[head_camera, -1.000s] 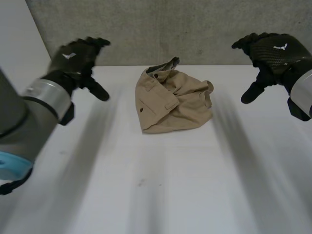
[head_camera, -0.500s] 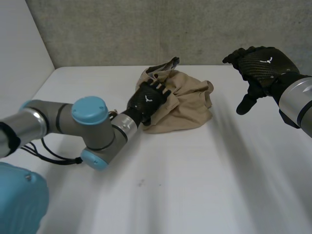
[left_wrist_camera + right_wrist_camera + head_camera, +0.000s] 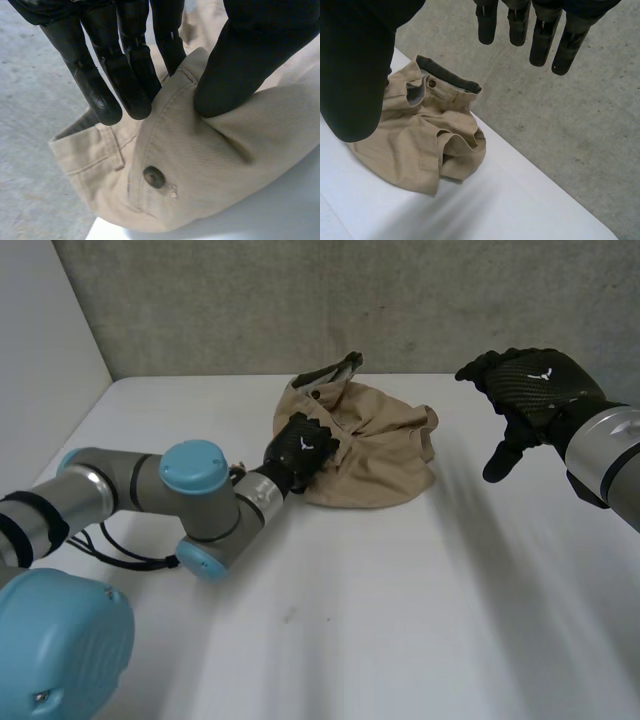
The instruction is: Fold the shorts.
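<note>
The left hand (image 3: 300,450) pinches tan shorts (image 3: 385,455) crumpled in a heap.

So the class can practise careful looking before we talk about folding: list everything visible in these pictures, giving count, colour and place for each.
shorts: one, tan, crumpled at the far middle of the table
buttons: two, dark brown, on the shorts, one of them just beyond the left hand's fingertips
table: one, white, under the shorts
wall: one, grey concrete, behind the table
left arm: one, grey with light-blue caps, reaching across the table to the shorts
left hand: one, black, pinching a fold on the left side of the shorts
right hand: one, black, open, raised to the right of the shorts, apart from them
</note>
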Controlling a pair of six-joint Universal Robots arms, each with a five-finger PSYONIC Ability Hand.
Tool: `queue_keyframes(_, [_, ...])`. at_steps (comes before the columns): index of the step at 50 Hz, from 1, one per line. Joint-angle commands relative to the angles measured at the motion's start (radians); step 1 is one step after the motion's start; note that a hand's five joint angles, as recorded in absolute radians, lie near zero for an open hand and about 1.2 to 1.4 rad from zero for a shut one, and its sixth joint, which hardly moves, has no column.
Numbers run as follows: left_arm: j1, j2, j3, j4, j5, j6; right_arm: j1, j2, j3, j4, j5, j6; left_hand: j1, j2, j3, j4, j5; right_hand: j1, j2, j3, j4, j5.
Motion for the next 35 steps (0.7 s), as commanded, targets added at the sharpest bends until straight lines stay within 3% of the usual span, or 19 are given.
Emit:
queue_keyframes(1, [-0.010,0.160,-0.055,0.002,-0.117,-0.036,-0.002,-0.004,0.000,0.000,0.002,0.000,0.323,0.220,0.211,0.207,0.294,0.035,-0.009,-0.039,-0.058,-0.061])
queue_keyframes(10, [-0.021,0.514,-0.157,0.010,-0.252,-0.382,0.006,-0.016,0.000,0.000,0.006,0.003,0.323,0.220,0.211,0.207,0.294,0.035,-0.009,-0.039,-0.058,-0.061])
queue_keyframes(15, [-0.015,0.667,-0.170,0.016,-0.273,-0.465,0.001,-0.035,-0.006,-0.002,0.011,0.014,0.323,0.220,0.211,0.207,0.294,0.035,-0.009,-0.039,-0.058,-0.061])
queue_keyframes(20, [-0.012,0.772,-0.168,0.083,-0.287,-0.473,-0.005,-0.061,-0.009,-0.002,0.017,0.021,0.323,0.220,0.211,0.207,0.294,0.035,-0.009,-0.039,-0.058,-0.061])
queue_keyframes(30, [-0.038,0.734,-0.240,0.156,-0.200,-0.479,-0.008,-0.112,-0.011,-0.020,0.072,0.021,0.323,0.220,0.211,0.207,0.294,0.035,-0.009,-0.039,-0.058,-0.061])
queue_keyframes(35, [-0.162,0.610,-0.314,0.156,-0.112,-0.490,-0.008,-0.128,-0.009,-0.055,0.103,0.021,0.323,0.220,0.211,0.207,0.294,0.035,-0.009,-0.039,-0.058,-0.061])
